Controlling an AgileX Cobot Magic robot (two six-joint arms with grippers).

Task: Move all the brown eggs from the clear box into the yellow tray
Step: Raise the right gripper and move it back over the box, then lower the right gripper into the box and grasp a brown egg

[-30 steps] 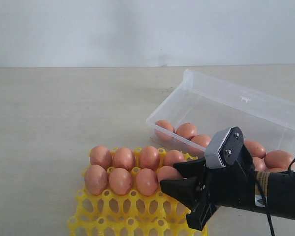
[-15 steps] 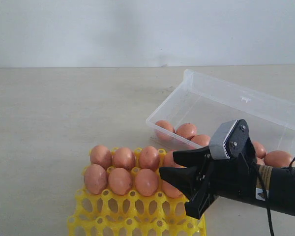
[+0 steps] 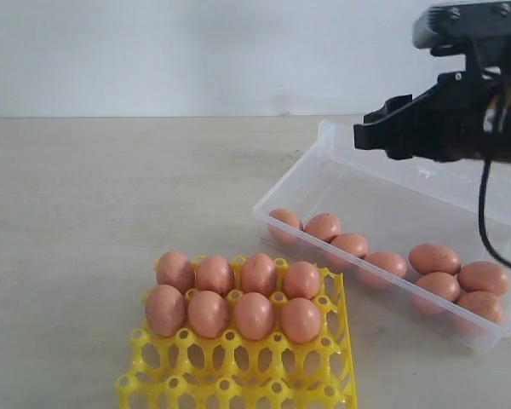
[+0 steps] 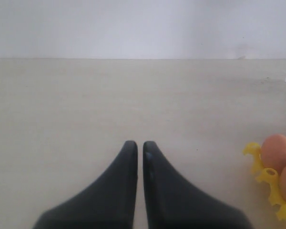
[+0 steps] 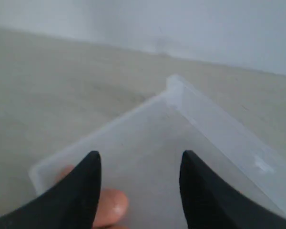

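The yellow tray (image 3: 238, 375) lies at the front with two rows of brown eggs (image 3: 254, 315) seated in its far cups. To its right, the clear box (image 3: 383, 200) holds several more brown eggs (image 3: 434, 257) along its near wall. My right gripper (image 3: 370, 126) hangs high over the box's far end, open and empty. In the right wrist view its fingers (image 5: 139, 155) stand apart above the box (image 5: 200, 114), with a few eggs below them. My left gripper (image 4: 137, 144) is shut over bare table, with the tray's corner (image 4: 267, 176) and an egg (image 4: 277, 150) off to one side.
A pale table surface stretches to a white wall behind. The right arm's black cable (image 3: 485, 230) hangs down over the box's right end. The tray's near rows of cups (image 3: 196, 388) hold nothing.
My right gripper has left the tray's right side, where an egg now sits in its cup, and has risen up and to the right over the clear box.
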